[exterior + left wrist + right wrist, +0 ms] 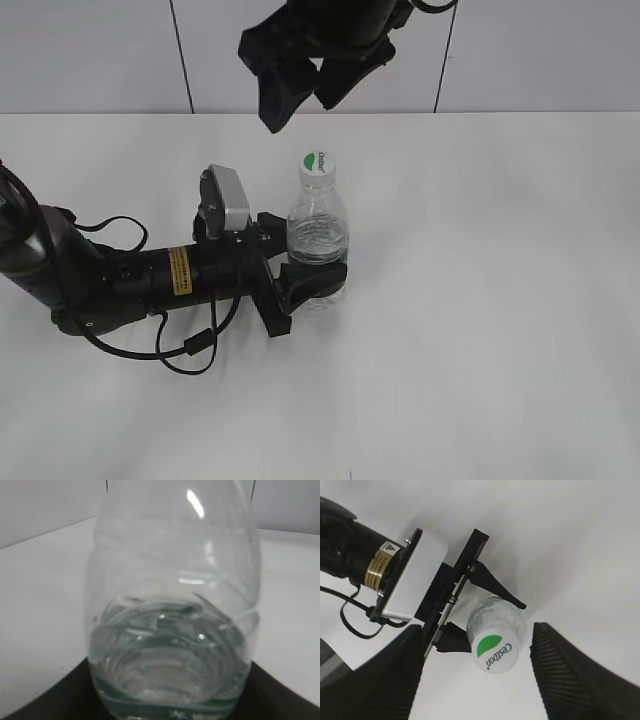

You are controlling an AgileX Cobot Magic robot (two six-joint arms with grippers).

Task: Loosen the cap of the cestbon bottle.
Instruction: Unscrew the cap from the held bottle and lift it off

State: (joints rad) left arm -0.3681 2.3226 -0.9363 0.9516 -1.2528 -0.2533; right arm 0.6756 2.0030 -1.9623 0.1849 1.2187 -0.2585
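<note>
The cestbon bottle stands upright on the white table, clear, with water in its lower part. Its white cap bears a green half-circle mark. My left gripper is shut on the bottle's lower body, its black fingers at either side. In the left wrist view the bottle fills the frame, its green label band at the bottom. My right gripper hangs open above and behind the cap, apart from it. In the right wrist view the cap lies between the open fingers, touching neither.
The white table extends all round the bottle. A tiled wall runs along the back. The left arm's body and black cables lie on the table left of the bottle.
</note>
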